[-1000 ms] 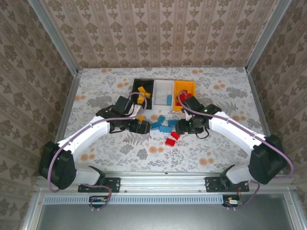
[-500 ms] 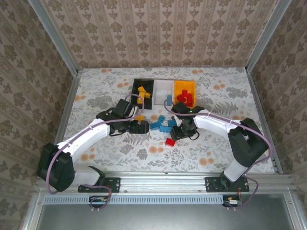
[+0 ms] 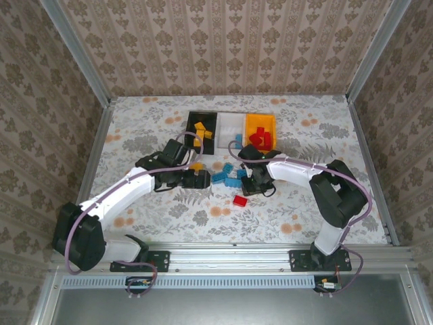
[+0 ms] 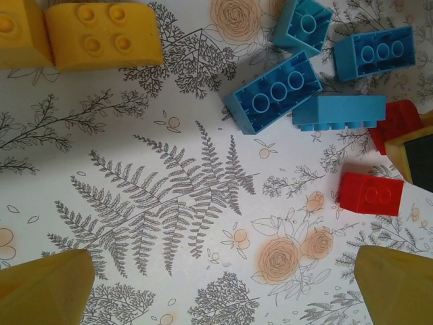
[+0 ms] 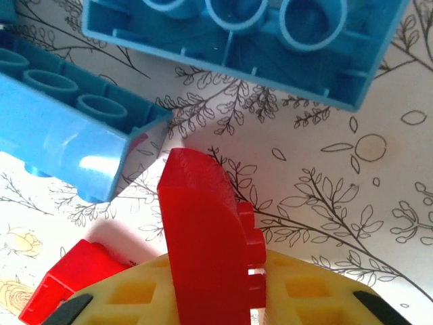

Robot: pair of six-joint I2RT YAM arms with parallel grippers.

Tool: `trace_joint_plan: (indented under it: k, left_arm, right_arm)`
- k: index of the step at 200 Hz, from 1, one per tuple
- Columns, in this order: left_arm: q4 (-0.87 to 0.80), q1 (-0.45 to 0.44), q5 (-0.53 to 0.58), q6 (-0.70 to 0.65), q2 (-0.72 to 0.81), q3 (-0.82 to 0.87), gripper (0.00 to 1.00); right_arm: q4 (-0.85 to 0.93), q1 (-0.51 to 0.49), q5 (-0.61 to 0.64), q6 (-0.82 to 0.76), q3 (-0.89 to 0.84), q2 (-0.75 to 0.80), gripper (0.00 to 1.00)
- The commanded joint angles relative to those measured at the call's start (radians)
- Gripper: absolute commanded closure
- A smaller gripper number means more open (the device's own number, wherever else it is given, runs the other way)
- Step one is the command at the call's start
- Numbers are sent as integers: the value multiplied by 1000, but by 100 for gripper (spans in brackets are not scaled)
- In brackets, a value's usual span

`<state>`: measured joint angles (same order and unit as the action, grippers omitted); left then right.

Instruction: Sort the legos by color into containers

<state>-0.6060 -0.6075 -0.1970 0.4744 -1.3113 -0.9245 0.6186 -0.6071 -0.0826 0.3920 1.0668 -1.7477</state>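
Just in front of the orange-yellow bin (image 3: pixel 249 125) holding red bricks (image 3: pixel 259 139), the right gripper (image 5: pixel 216 298) is pinched shut on a red lego brick (image 5: pixel 203 230) beside loose blue bricks (image 4: pixel 270 101), presumably to carry it there, while the left gripper (image 4: pixel 223 284) hangs wide open and empty, farther left of that bin.

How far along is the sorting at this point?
Done: yellow bricks lie in the black bin, red bricks in the orange bin, one blue brick in the white bin. In hand: the right gripper is shut on a red brick; the left gripper hangs open. Remaining: loose blue bricks, another red brick and loose yellow bricks on the table.
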Motion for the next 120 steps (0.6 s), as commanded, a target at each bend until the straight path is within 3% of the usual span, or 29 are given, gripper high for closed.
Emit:
trace_joint_plan:
  k: [1,67,120]
  left_arm:
    - [-31,13,-30,-34,33,-2,0]
    - [-28,105,-92,-86,42,-22,0]
    - [-40,146,-122,-109,96,-8,0]
  right_arm:
    - [16,-11,31,23,24,6,78]
    - [206,-7,82,53,27,251,80]
    - [340,74,163,22,371,260,79]
